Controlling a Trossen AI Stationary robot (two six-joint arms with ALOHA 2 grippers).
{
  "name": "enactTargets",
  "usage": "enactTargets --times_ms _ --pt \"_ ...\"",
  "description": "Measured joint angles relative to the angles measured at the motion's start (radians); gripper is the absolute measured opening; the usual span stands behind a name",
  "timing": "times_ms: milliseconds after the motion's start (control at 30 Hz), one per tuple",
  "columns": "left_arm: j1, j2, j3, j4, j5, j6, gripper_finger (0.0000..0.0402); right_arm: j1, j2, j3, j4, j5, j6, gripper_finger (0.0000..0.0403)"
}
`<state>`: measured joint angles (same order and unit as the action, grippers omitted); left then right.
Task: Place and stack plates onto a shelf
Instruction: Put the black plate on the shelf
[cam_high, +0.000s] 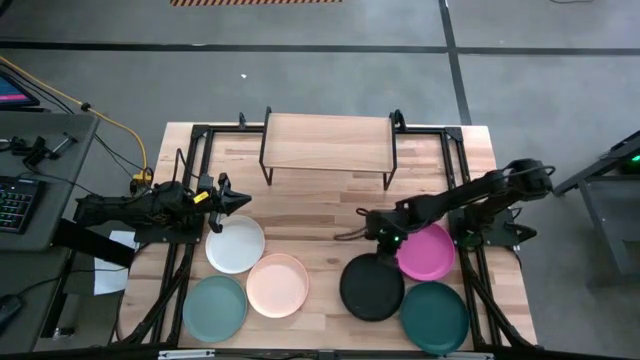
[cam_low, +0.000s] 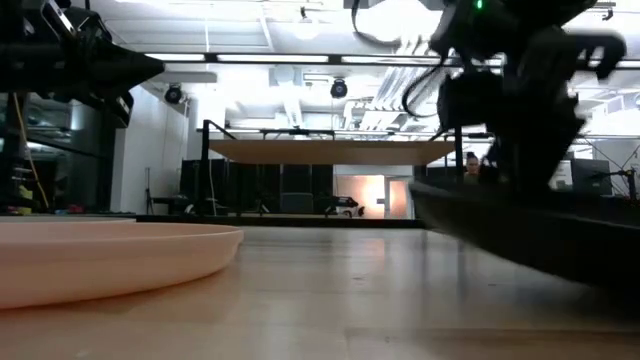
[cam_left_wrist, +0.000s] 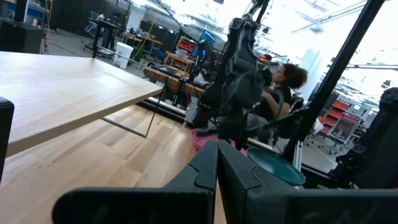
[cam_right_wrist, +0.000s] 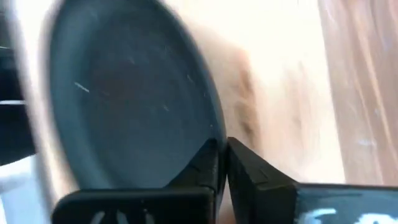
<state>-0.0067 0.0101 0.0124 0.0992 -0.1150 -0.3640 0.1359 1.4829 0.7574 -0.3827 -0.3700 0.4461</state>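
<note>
Right wrist view: right tool (cam_right_wrist: 222, 163) pinches black plate (cam_right_wrist: 130, 99) rim | left tool (cam_left_wrist: 217, 163) closed, empty | shelf (cam_high: 328, 142) bare

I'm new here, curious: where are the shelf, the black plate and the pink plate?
shelf (cam_high: 328, 142), high view, middle of its board.
black plate (cam_high: 372, 290), high view, its centre.
pink plate (cam_high: 430, 256), high view, its centre.

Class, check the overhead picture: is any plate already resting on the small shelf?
No. The shelf board is bare in the high view, and all plates but the black one, held in the right gripper, lie on the tabletop nearer the front edge.
</note>
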Motion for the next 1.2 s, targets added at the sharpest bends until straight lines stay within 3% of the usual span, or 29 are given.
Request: enactTargets --times_ms 267,400,500,667,967,1200 --pt "0.0 0.0 0.0 0.001 0.0 0.0 0.0 -0.133 -0.242 0.0 0.159 -0.075 0.029 0.0001" --pt "0.0 0.0 0.0 0.0 0.0 0.0 0.0 -0.24 -0.323 0.001 0.319 0.01 0.19 0.0" --pt "0.0 0.0 0.0 0.0 0.0 0.0 0.0 -0.323 -0.345 0.044 0.332 0.092 0.29 0.0" --pt "0.0 0.0 0.0 0.0 0.0 0.0 0.0 -0.467 -0.298 0.278 0.063 0.16 0.193 0.0" --pt "0.0 0.0 0.0 0.001 0.0 0.0 0.0 -0.751 -0.047 0.782 -0.518 0.242 -0.153 0.0" --pt "0.0 0.0 0.0 0.001 0.0 0.0 0.0 -0.908 0.095 0.909 -0.723 0.158 -0.273 0.0"
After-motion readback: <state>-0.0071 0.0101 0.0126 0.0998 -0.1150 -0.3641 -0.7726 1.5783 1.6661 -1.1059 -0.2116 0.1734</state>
